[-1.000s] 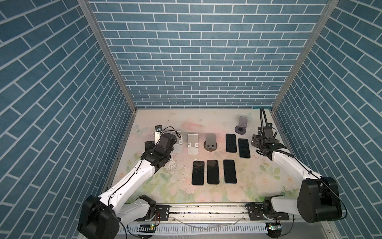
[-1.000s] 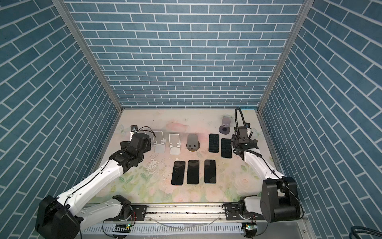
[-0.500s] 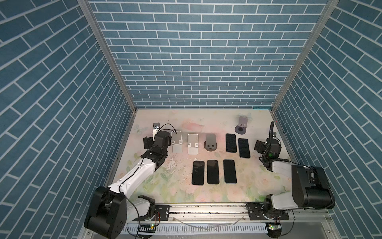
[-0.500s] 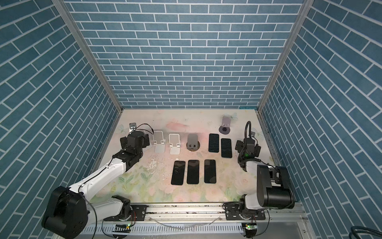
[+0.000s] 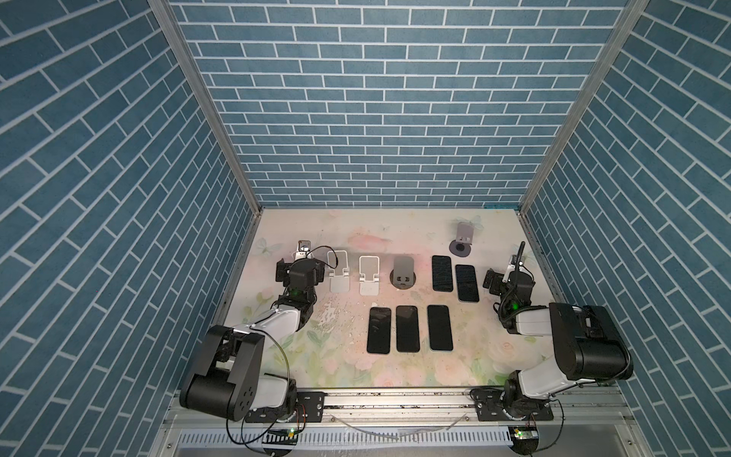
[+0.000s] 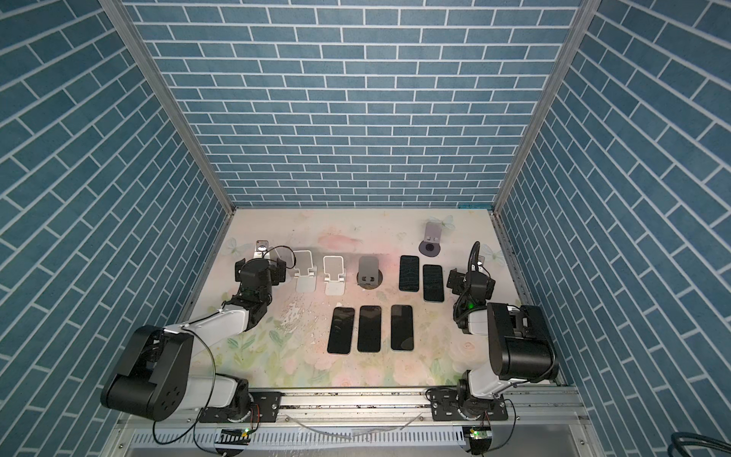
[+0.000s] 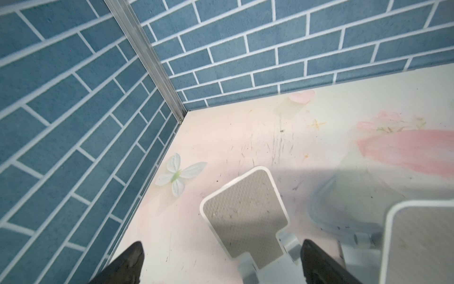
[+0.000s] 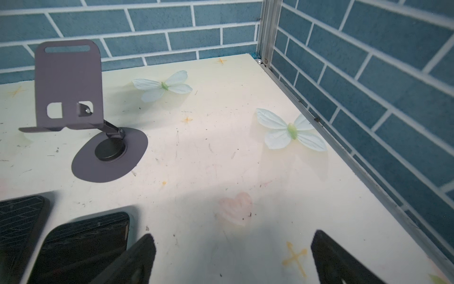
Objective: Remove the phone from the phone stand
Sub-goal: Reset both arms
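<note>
Table [image 5: 395, 368]: five phones [image 5: 407, 328] lie flat, stands [image 5: 403, 273] bare; task looks done. Left gripper [image 7: 222, 246] wide open, empty, white stand [image 7: 245, 216] just ahead of jaws. Right gripper [image 8: 234, 236] wide, empty, nearest phone [image 8: 86, 241] outside one jaw. Withdraw without nudging either.

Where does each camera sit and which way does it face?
Top views: high over the front rail, looking down toward the back wall at the table; left arm and right arm show whole.
Left wrist: on the left arm, facing the far left corner; open left hand shows, a white stand beyond it.
Right wrist: on the right arm, facing the far right corner and purple stand; open right hand shows.
Shared: white stand and purple stand also appear in both top views.
</note>
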Controlling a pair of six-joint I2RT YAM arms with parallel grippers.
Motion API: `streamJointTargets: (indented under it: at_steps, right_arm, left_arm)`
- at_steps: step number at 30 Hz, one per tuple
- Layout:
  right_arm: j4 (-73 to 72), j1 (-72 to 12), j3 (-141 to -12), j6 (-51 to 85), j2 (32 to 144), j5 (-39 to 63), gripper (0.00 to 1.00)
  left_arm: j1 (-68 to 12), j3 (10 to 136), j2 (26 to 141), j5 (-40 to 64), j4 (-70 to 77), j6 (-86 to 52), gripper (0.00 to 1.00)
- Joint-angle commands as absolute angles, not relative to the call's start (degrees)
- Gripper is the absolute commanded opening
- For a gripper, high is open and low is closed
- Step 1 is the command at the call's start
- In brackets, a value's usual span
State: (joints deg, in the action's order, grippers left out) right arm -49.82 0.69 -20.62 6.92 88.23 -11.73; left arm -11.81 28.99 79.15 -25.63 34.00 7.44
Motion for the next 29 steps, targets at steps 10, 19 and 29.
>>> streamJointTargets:
  at_steps: [10,19,29]
  right_arm:
    - [-52.0,0.9,-21.3,4.4,88.2,-11.3,0.99]
    - [-52.0,0.9,-21.3,4.4,88.4,-11.2,0.99]
    - [-51.7,0.9,-21.6,4.4,88.3,-10.9,0.99]
  left_arm:
    - [-9.4,22.4,77.1,-18.7,41.3,7.8,1.0]
    - [-5.1,14.9,88.3,-12.5,64.7,5.2,1.0]
    - [-3.9,20.9,87.9,-15.8,52.6,2.3,1.0]
